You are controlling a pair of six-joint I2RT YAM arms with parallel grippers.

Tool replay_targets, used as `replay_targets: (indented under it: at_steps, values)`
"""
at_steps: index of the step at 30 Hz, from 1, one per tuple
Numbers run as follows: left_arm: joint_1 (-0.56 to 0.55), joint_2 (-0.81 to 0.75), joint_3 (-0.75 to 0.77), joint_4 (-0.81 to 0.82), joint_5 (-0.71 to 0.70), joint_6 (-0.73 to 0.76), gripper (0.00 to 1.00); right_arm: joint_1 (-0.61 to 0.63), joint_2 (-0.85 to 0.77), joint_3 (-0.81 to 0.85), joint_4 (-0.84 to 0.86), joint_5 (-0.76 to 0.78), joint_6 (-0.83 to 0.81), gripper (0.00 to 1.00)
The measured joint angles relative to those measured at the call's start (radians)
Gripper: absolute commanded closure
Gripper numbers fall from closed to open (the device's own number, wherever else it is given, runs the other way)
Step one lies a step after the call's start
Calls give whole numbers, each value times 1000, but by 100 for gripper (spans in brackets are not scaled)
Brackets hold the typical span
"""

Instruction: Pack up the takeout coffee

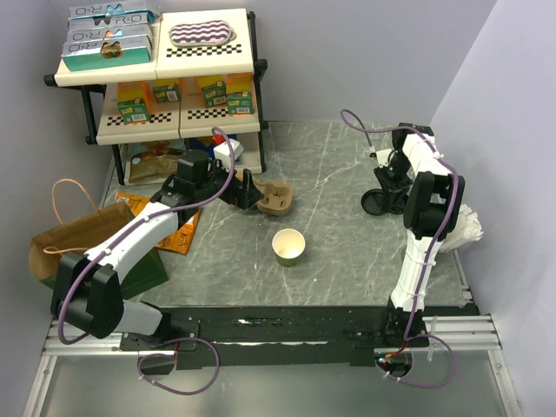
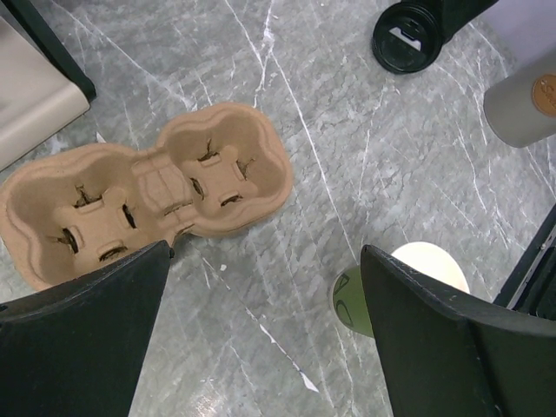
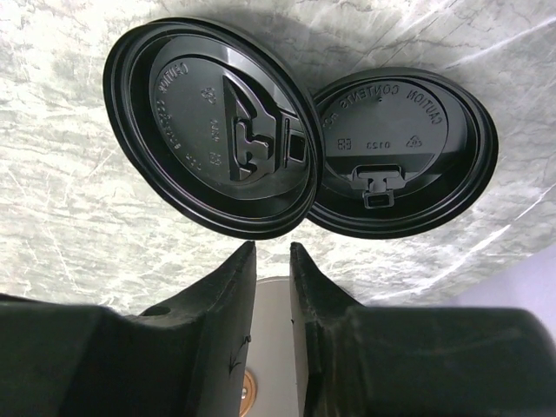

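The takeout coffee is a small green paper cup (image 1: 288, 247) with a cream inside. It stands open, without a lid, mid-table. In the left wrist view the cup (image 2: 350, 300) is half hidden behind my right-hand finger. My left gripper (image 1: 246, 191) (image 2: 265, 252) hangs open above bare table, between the brown pulp carrier (image 1: 276, 199) (image 2: 148, 191) and the cup, holding nothing. My right gripper (image 1: 391, 184) (image 3: 272, 248) is at the far right. Its jaws are a narrow gap apart with nothing between them, just short of two black lids. One lid (image 3: 217, 130) leans tilted over the flat lid (image 3: 400, 148).
A grey cup stack (image 2: 521, 109) (image 3: 274, 347) stands by the lids (image 1: 380, 201). A shelf rack (image 1: 156, 78) with cartons fills the back left. A brown paper bag (image 1: 69, 234) and an orange packet (image 1: 178, 230) lie left. White wrapping (image 1: 467, 228) sits at the right edge.
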State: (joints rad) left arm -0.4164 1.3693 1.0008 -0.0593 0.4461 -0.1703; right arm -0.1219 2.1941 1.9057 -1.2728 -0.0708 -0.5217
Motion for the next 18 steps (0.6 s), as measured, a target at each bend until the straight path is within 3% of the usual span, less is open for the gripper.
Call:
replay_targets:
  at_steps: [14, 18]
  values:
    - [0, -6, -10, 8, -3, 0, 3, 6, 7, 24, -22, -3, 20, 70]
    - [0, -6, -10, 8, -3, 0, 3, 8, 18, 26, -23, -4, 27, 76]
